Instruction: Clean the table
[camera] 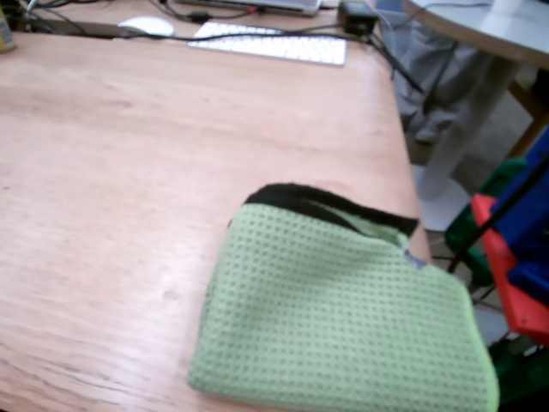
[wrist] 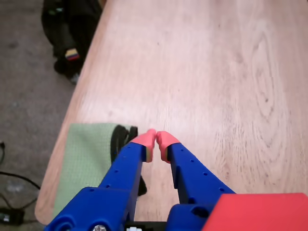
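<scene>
The table [camera: 129, 172] is a large light reddish-brown wooden top with visible grain and a rounded edge [wrist: 82, 72]. A folded green cloth [camera: 343, 318] with a black inner layer lies near the table's right front corner in the fixed view. The wrist view shows that cloth [wrist: 84, 159] at lower left, by the table edge. My gripper [wrist: 156, 139] has blue fingers with red tips [wrist: 166, 140]. It hovers above bare wood just right of the cloth, its tips touching with nothing between them. The fixed view shows only blue and red arm parts [camera: 523, 249] at the right edge.
A white keyboard [camera: 270, 43], a white mouse [camera: 146, 26] and dark cables lie along the table's far edge. A grey-white round table [camera: 489, 26] stands beyond the right side. A dark bag [wrist: 70, 29] sits on the floor past the table edge.
</scene>
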Controlling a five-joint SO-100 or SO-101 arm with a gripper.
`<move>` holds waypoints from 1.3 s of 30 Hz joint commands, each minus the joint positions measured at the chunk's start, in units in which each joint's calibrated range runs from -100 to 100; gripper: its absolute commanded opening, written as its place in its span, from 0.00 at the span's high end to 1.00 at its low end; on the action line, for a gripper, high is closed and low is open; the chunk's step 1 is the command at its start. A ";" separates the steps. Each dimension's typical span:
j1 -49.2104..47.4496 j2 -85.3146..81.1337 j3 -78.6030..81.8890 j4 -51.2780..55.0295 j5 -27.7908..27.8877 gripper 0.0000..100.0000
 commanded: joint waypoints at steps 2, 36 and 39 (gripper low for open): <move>1.95 -2.98 12.56 0.12 -0.54 1.00; 1.78 -37.03 55.22 -0.86 -8.40 1.00; 1.78 -37.03 55.22 -0.86 -8.40 1.00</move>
